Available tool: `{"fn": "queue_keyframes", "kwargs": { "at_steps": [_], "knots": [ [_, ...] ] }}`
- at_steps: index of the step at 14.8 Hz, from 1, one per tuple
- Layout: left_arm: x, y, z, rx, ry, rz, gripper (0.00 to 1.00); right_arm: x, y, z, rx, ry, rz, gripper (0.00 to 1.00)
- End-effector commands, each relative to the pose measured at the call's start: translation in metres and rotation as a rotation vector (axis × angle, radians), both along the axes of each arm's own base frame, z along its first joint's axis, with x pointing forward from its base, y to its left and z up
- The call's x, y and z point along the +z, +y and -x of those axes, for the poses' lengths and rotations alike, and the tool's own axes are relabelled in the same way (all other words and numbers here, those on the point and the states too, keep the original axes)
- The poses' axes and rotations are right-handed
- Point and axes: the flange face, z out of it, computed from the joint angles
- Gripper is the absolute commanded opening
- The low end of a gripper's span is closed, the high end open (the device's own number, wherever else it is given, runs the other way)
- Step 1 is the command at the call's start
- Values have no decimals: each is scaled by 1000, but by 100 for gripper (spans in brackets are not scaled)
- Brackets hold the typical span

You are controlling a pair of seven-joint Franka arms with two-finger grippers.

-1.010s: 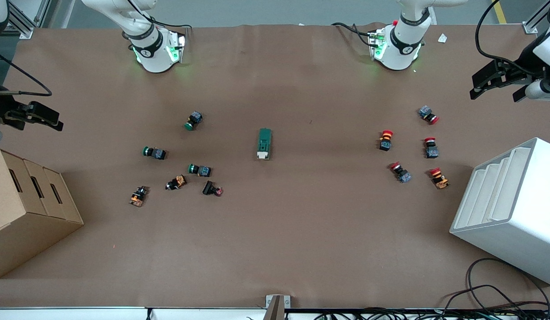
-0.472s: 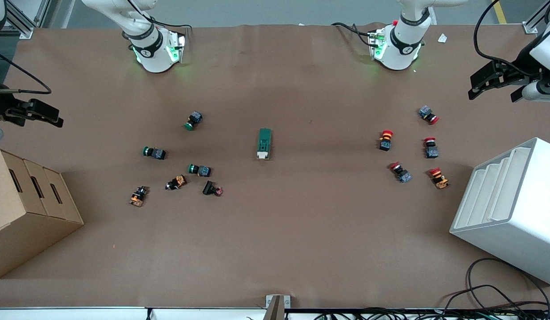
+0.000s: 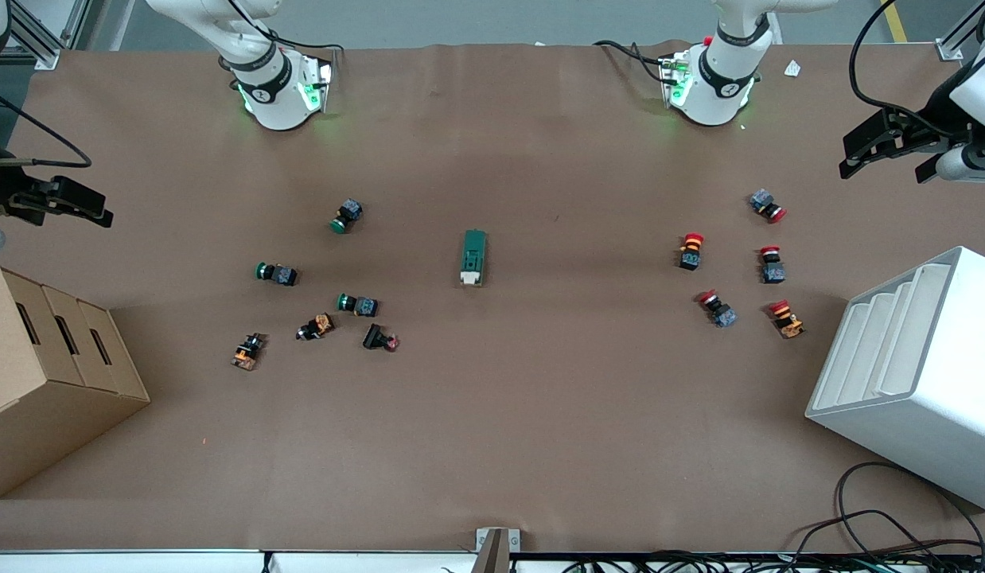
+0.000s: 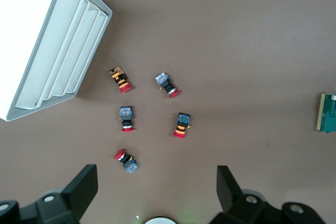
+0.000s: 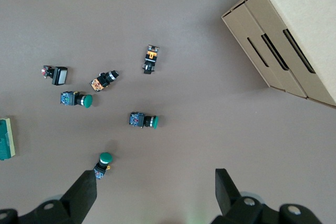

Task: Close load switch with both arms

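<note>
The load switch [image 3: 473, 257], a dark green oblong block with a cream lever end, lies flat at the middle of the table, its cream end nearer the front camera. It also shows at the edge of the left wrist view [image 4: 328, 112] and of the right wrist view [image 5: 5, 139]. My left gripper [image 3: 886, 159] hangs open and empty, high over the left arm's end of the table, over the red push buttons [image 4: 156, 182]. My right gripper [image 3: 75, 205] hangs open and empty, high over the right arm's end, over the green push buttons [image 5: 156, 184].
Several green-capped and black push buttons [image 3: 357, 304] lie toward the right arm's end. Several red-capped buttons [image 3: 771, 263] lie toward the left arm's end. A cardboard box [image 3: 47, 374] and a white slotted rack [image 3: 914, 366] stand at the two ends.
Both grippers have shifted only slightly in the air. The load switch and the buttons have not moved.
</note>
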Motion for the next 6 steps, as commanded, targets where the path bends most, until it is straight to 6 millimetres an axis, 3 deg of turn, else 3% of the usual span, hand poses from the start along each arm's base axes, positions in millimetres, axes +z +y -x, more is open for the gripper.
{"fn": "queue_keyframes", "kwargs": {
  "at_steps": [1,6],
  "knots": [
    [5,1,3,-16,3,-16,100,9,-3,12,-13,0,-21,100],
    [3,-9,4,-32,1,-58,100,30,1,29,-7,-22,-20,100]
  ]
}}
